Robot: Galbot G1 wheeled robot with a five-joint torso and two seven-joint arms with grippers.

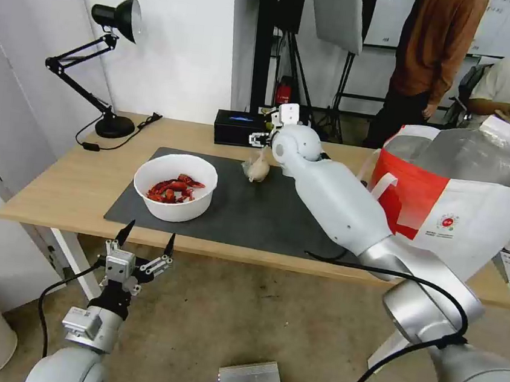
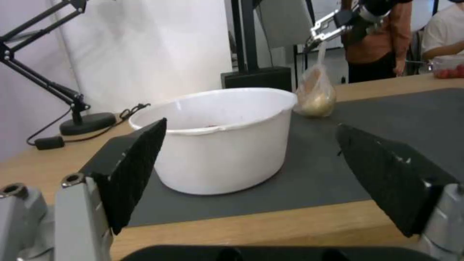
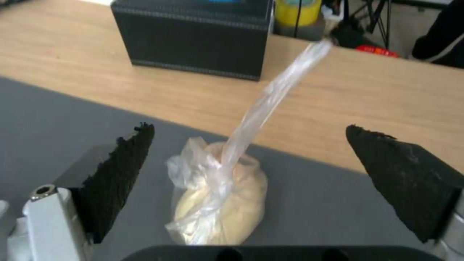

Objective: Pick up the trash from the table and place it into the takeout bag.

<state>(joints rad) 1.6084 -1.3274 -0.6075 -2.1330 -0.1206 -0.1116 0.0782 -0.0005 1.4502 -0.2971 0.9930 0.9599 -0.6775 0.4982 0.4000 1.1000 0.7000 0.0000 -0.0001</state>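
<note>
Right gripper (image 1: 265,136): hovering over the knotted bag (image 1: 257,168) at the mat's (image 1: 234,213) far edge, fingers spread wide, gripping nothing.
Left gripper (image 1: 146,239): waiting just off the table's near edge, fingers splayed, empty.
Bowl (image 1: 174,186): sitting on mat.

Head camera looking forward and down across table (image 1: 86,179) from above its near edge. Left wrist camera sitting low off near edge, facing white bowl (image 2: 222,139) closely. Right wrist camera hanging close above knotted clear bag (image 3: 220,195), facing black box (image 3: 193,36). All three sharing bag and grey mat (image 1: 253,209).
</note>
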